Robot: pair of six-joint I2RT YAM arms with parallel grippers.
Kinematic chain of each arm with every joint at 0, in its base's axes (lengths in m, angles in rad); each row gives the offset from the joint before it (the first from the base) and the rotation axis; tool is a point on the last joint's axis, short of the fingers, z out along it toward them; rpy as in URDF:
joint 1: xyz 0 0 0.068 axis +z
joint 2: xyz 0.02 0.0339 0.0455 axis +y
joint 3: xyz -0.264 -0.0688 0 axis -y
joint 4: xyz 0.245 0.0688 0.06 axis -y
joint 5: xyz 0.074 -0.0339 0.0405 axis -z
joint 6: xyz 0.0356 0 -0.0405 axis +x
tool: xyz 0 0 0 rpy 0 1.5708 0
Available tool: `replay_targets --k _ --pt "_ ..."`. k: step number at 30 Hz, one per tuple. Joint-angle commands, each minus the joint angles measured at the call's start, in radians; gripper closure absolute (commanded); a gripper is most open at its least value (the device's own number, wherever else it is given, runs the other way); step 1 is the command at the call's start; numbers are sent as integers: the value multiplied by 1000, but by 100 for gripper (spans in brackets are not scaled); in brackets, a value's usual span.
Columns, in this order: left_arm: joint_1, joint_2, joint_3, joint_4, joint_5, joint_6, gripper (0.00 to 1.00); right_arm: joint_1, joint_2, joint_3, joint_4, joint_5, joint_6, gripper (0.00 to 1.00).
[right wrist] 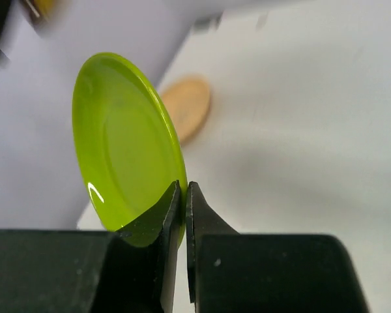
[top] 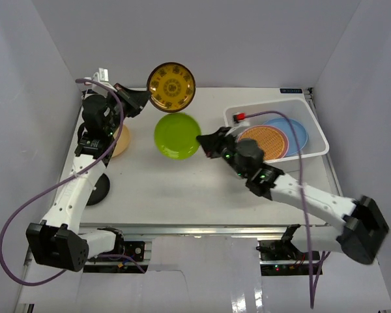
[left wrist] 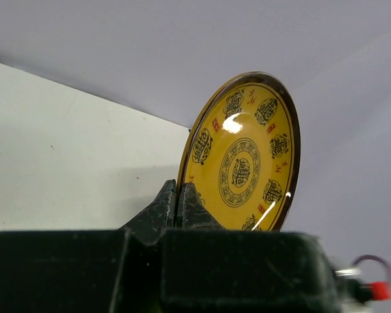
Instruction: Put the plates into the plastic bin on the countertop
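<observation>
My left gripper (top: 143,99) is shut on the rim of the black-and-yellow plate (top: 171,87) and holds it up at the table's back; in the left wrist view the plate (left wrist: 244,156) stands on edge above the gripper (left wrist: 180,195). My right gripper (top: 202,140) is shut on the rim of the lime green plate (top: 176,135), lifted over the table's middle; in the right wrist view the plate (right wrist: 120,147) is pinched in the gripper (right wrist: 184,195). The white plastic bin (top: 316,134) at the right holds a woven-look tan plate (top: 263,141) and a blue plate (top: 296,134).
A yellow-orange plate (top: 122,140) lies at the left, partly under the left arm; it also shows in the right wrist view (right wrist: 186,107). A black plate (top: 98,189) lies near the front left. A red-tipped cable (top: 240,117) hangs over the bin's back left corner.
</observation>
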Motion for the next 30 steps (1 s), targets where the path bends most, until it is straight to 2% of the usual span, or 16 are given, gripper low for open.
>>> replay_targets --k 1,4,6,10,13,16,20,24,27,29,30 --pt "-97 60 118 39 7 17 100 -151 -256 -78 -144 170 -188 92" --pt "-183 168 208 35 -19 37 100 -310 -473 -144 -201 183 -199 92" --pt "-235 218 241 36 -38 42 100 -372 -537 -145 -245 192 -222 92" --pt "-408 438 365 -2 -81 100 100 -499 -615 -85 -305 328 -316 92" --pt "-476 536 454 -49 -119 128 100 -570 -632 -40 -324 391 -385 92" --pt "-498 651 524 -77 -136 123 100 -616 -641 0 -341 437 -426 92" --pt "-513 746 580 -95 -163 129 100 -638 -640 32 -348 379 -426 92" --pt "-559 919 814 -249 -122 192 100 -639 -572 56 -364 316 -396 92" --pt "-585 1025 914 -315 -93 217 100 -642 -537 43 -361 302 -377 92" --pt "-597 1073 1003 -345 -64 224 90 -653 -506 41 -364 276 -366 92" --pt "-599 1088 1018 -356 -39 223 75 -657 -480 36 -361 255 -359 92"
